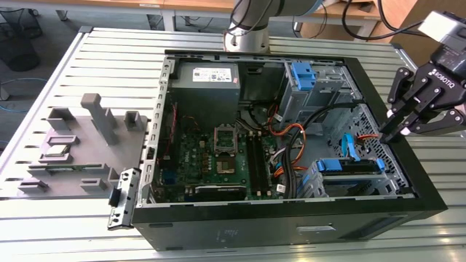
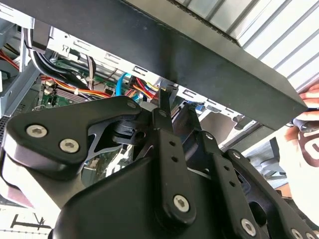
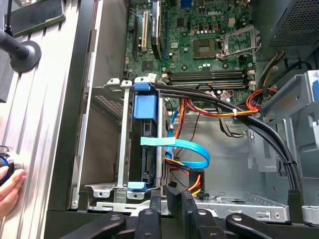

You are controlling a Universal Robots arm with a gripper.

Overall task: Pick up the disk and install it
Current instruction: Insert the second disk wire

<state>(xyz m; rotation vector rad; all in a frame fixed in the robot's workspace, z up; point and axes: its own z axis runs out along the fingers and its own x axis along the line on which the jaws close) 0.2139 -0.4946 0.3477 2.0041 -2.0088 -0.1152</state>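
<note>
1. The gripper (image 1: 388, 136) hung over the computer case (image 1: 291, 229) at the exterior view's right, above the case's side wall. Its fingers looked partly open with nothing between them.
2. I took the disk (image 3: 144, 149) to be the blue-framed unit standing edge-on in the drive cage (image 3: 102, 99) just inside that wall. Its label was hidden from me, so I could not confirm this. Nor could I tell whether it was fully seated or only resting in the slot.
3. My first worry was the wall. The fingertips sat close to its rim, and a straight descent with a small sideways error could have struck sheet metal rather than the bracket.
4. The blue ribbon cable (image 3: 184, 149) crossed right beside the disk. A finger passing there could have hooked it and strained its connector.
5. The black cable bundle (image 3: 249, 119) and the orange wires (image 3: 239, 107) ran over the bay nearby. Snagging them could have dragged on the motherboard (image 3: 209, 45).
6. With the fingers only partly open, a descent onto the bracket could have pushed rather than grasped. I judged that this risked cocking the disk in its rails.
7. A person's hand (image 3: 7, 184) rested on the table beside the case, near the arm's working space.
</note>
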